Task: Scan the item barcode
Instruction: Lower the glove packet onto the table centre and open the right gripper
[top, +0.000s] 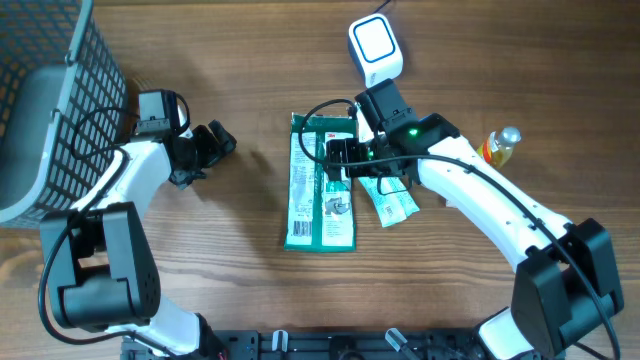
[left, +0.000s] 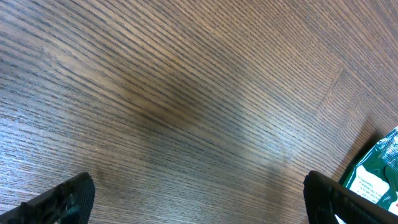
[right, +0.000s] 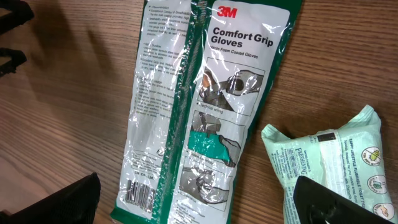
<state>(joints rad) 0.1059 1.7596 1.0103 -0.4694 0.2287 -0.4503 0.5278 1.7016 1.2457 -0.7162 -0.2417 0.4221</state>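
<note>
Scanning appears not yet begun: the gloves pack (top: 305, 205) lies flat at mid-table, just short of the scanner (top: 375, 45), and nothing holds it. The right gripper (top: 338, 162) hovers over the pack's upper end with fingers spread; the left gripper (top: 210, 150), likewise spread, hangs over bare wood well to its left. Grasping, lifting and presenting the barcode are left. The wire basket (top: 95, 60) at the far left shows no item in its visible part.

Grey mesh basket (top: 100, 60), wooden table (top: 250, 80)
</note>
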